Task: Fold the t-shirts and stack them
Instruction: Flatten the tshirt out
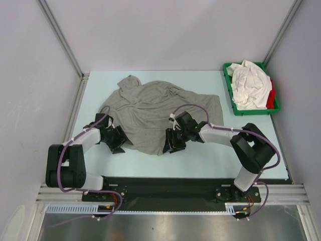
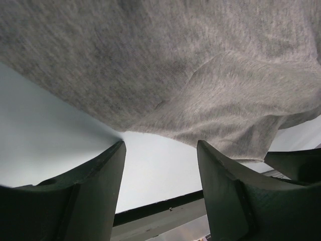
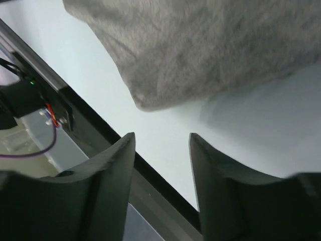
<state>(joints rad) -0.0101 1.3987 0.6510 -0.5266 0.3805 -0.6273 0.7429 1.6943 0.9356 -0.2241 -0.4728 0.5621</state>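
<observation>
A heather grey t-shirt (image 1: 150,108) lies rumpled and partly spread on the pale table (image 1: 210,160). My left gripper (image 1: 118,141) stands at the shirt's near left edge, and my right gripper (image 1: 173,143) at its near hem. In the left wrist view the left gripper (image 2: 160,150) is open with nothing between its fingers; the grey cloth (image 2: 175,65) hangs just beyond the tips. In the right wrist view the right gripper (image 3: 161,138) is open too, with a fold of the grey shirt (image 3: 200,50) just past it. White t-shirts (image 1: 248,83) and a red one (image 1: 272,98) lie bunched in a tray.
The green plastic tray (image 1: 227,86) stands at the table's back right corner. A black rail (image 1: 165,183) runs along the near edge, seen as the rail (image 3: 95,135) in the right wrist view. Grey walls and metal posts (image 1: 60,35) close in the sides.
</observation>
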